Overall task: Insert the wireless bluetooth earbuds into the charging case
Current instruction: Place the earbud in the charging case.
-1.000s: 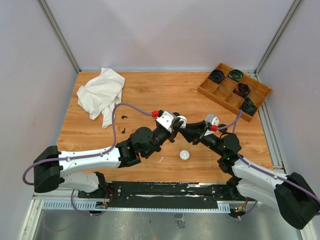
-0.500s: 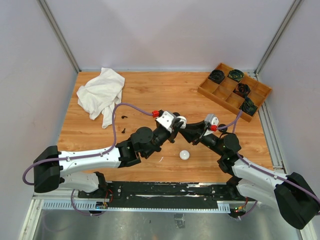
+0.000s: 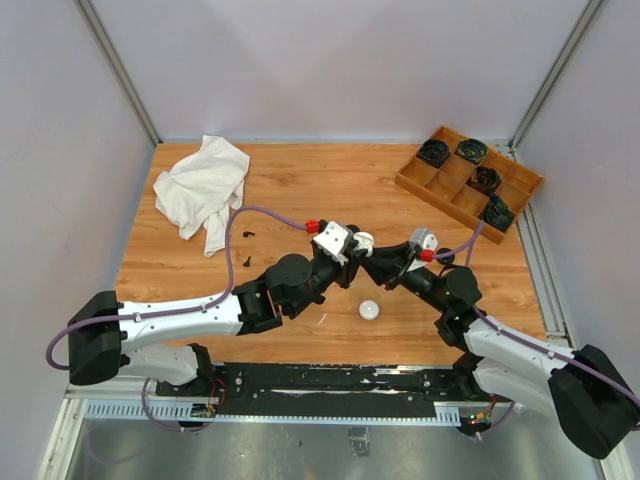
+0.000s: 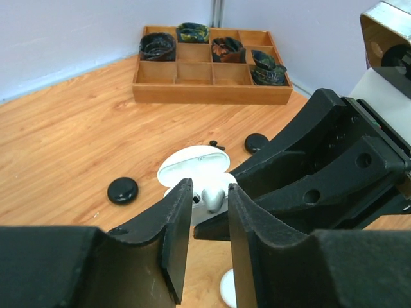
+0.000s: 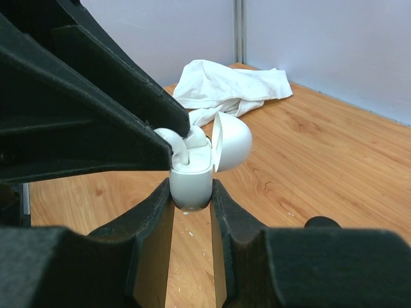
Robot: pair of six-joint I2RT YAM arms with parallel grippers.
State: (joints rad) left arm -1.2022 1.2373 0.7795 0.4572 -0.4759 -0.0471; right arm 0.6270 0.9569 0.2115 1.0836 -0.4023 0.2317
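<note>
A white charging case (image 5: 191, 179) with its lid (image 5: 231, 141) open is held off the table in my right gripper (image 5: 191, 192), which is shut on its base. My left gripper (image 4: 209, 192) meets it from the other side, its tips parting around a white earbud (image 4: 213, 199) at the case's top opening. A second white earbud (image 5: 197, 136) sits in the case. In the top view both grippers meet mid-table, left (image 3: 356, 243) and right (image 3: 369, 255). Tiny black earbuds (image 3: 247, 235) lie on the wood near the cloth.
A wooden compartment tray (image 3: 437, 187) with several dark cases stands at the back right. A crumpled white cloth (image 3: 203, 185) lies at the back left. A white round puck (image 3: 369, 310) lies below the grippers. Black pucks (image 4: 122, 190) (image 4: 257, 142) lie on the table.
My left gripper has opened slightly. The right arm and the case have barely moved.
</note>
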